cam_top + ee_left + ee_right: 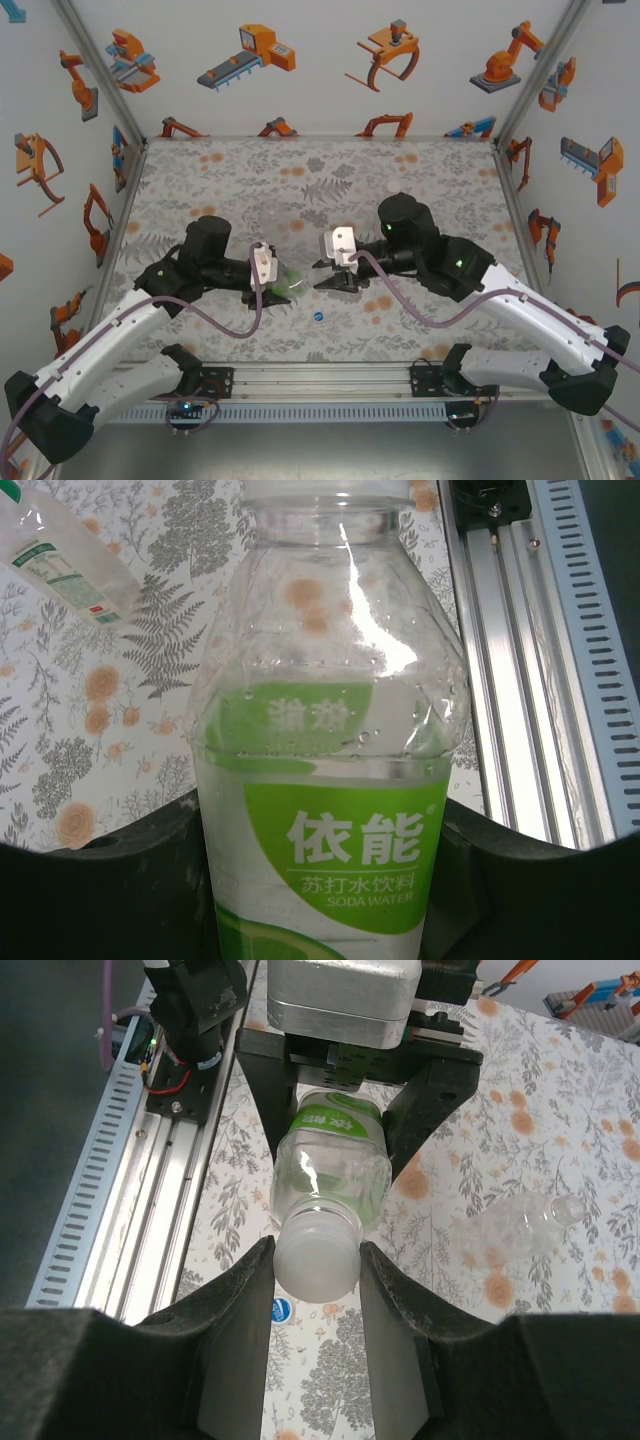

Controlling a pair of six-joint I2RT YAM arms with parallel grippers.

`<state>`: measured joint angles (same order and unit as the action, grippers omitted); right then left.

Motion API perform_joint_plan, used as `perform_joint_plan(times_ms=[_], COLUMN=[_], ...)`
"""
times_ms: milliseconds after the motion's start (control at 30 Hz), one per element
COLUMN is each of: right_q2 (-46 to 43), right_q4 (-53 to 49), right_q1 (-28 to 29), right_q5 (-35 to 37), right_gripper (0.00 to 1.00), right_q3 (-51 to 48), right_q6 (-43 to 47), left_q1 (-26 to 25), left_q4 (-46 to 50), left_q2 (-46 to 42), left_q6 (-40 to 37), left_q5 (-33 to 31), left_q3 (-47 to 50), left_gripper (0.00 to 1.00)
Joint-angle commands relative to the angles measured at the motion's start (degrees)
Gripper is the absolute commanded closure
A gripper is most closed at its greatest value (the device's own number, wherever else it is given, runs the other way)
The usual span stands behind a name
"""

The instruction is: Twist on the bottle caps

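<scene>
Above the table [400, 180], bottle [330, 780] horizontal, neck rightward, left fingers [100, 900] clamping body, right fingers [235, 1340] pinching cap [315, 1260]

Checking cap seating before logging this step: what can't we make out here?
White cap threads: right wrist view, covered by the cap itself and right fingers.
Green-label bottle base: left wrist view, cut off by bottom edge.
Blue cap: right wrist view, partly behind a finger; tiny in top view.
</scene>
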<state>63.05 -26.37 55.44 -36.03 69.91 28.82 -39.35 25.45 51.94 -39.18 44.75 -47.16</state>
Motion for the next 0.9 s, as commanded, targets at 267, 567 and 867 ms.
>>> perform_joint_plan(times_ms=[267,567,867], right_q2=[-2.21,-3.99,-2.41], right_q4=[1.09,3.79,2.84], right_q1=[2.27,2.83,3.44], right_q5=[-2.52,-3.26,-2.55], right_gripper=[1.00,1.00,1.00], right_q3=[-0.76,-2.44,-1.19], right_q6=[4.80,4.91,4.93], left_q1=[0.43,0.60,0.70], left_q4=[-2.68,-3.01,-1.29], left_q2=[-3.89,-3.55,-1.22], left_q6=[0.59,0.49,1.81], left_q5=[6.56,9.56,9.59], left_q3=[0.08,0.23,-1.44], left_gripper=[1.00,1.00,1.00])
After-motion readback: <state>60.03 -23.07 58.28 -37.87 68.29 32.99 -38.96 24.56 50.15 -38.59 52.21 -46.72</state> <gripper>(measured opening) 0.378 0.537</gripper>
